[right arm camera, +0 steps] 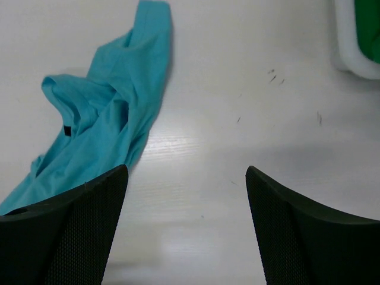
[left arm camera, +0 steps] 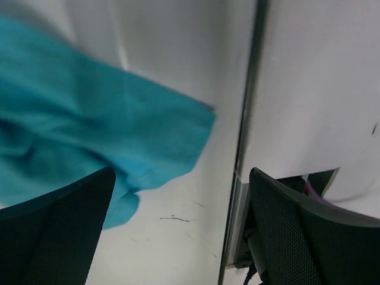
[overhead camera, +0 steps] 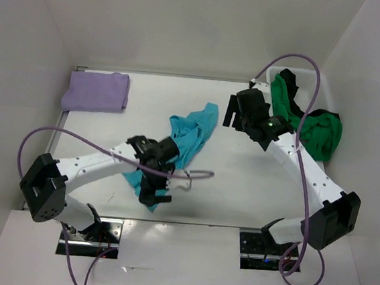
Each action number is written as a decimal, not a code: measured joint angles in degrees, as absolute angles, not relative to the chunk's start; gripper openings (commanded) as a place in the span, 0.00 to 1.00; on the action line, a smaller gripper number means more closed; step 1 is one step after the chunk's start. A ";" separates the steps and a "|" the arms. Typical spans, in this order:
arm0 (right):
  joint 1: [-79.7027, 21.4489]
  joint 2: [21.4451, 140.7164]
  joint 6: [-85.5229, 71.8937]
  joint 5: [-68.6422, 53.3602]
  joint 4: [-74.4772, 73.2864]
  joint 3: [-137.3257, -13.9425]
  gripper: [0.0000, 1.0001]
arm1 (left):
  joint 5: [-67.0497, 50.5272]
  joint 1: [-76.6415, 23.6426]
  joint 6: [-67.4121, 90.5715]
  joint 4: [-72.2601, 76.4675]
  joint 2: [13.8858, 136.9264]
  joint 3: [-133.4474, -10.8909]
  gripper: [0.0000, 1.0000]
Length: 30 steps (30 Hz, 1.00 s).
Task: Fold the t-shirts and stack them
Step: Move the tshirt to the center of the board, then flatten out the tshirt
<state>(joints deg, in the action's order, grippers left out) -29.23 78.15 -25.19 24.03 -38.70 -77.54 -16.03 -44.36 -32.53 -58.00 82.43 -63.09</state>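
left wrist view: turquoise shirt point(left arm camera: 89, 124) lies partly under left claw point(left arm camera: 182, 175).

Shows a white table point(overhead camera: 239, 188), smooth and glossy, filling the middle of the top view. Carries a few small dark scuff marks point(right arm camera: 273, 75) on its right part, not far from a white plastic bin point(right arm camera: 346, 56). Has that bin set in the far right corner, close against the walls. Bears a thin dark scratch point(left arm camera: 175, 219) near the front edge. Ends there in a dark seam point(left arm camera: 249, 107), with a white board point(overhead camera: 185, 266) just beyond. Stands enclosed by plain white walls point(overhead camera: 188, 21) at the back and on both sides.
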 measured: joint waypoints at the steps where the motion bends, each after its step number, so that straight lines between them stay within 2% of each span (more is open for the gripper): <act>1: -29.10 78.61 -25.78 23.07 -38.52 -76.60 0.85 | -14.79 -47.55 -32.67 -57.56 82.43 -61.45 1.00; 6: -29.10 79.07 -27.64 20.73 -38.50 -73.47 0.85 | -10.46 -59.05 -32.86 -54.11 82.78 -53.71 1.00; 14: -29.06 75.31 -29.39 19.81 -38.54 -69.82 0.85 | 0.58 -60.88 -32.88 -45.25 90.98 -49.56 1.00; 15: -28.95 75.05 -29.56 19.75 -38.50 -69.82 0.85 | 1.72 -60.95 -32.82 -44.80 91.02 -49.39 0.95; 16: -28.95 74.83 -29.61 19.66 -38.50 -69.82 0.85 | 2.68 -61.06 -32.77 -44.16 91.02 -49.21 0.72; 17: -28.93 74.72 -29.74 19.62 -38.48 -69.82 0.85 | 3.62 -61.10 -32.58 -43.44 91.18 -49.04 0.56; 21: -28.53 75.64 -29.63 18.57 -38.09 -70.15 0.84 | 5.74 -61.10 -32.08 -43.79 91.98 -49.30 0.16; 24: -28.05 81.10 -27.59 17.45 -38.48 -74.46 0.84 | 5.67 -61.12 -31.20 -43.90 91.68 -49.23 0.00; 28: -27.75 98.94 -23.53 15.42 -37.43 -92.33 0.84 | 4.49 -60.95 -30.48 -43.11 87.74 -47.77 0.00; 30: -27.75 108.53 -21.93 14.87 -36.93 -101.30 0.87 | 3.97 -60.95 -29.56 -43.38 84.03 -47.55 0.00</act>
<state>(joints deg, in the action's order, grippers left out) -27.75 108.53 -21.93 14.87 -36.93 -101.30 3.97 -60.95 -29.56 -43.38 84.03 -47.55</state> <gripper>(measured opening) 0.852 0.011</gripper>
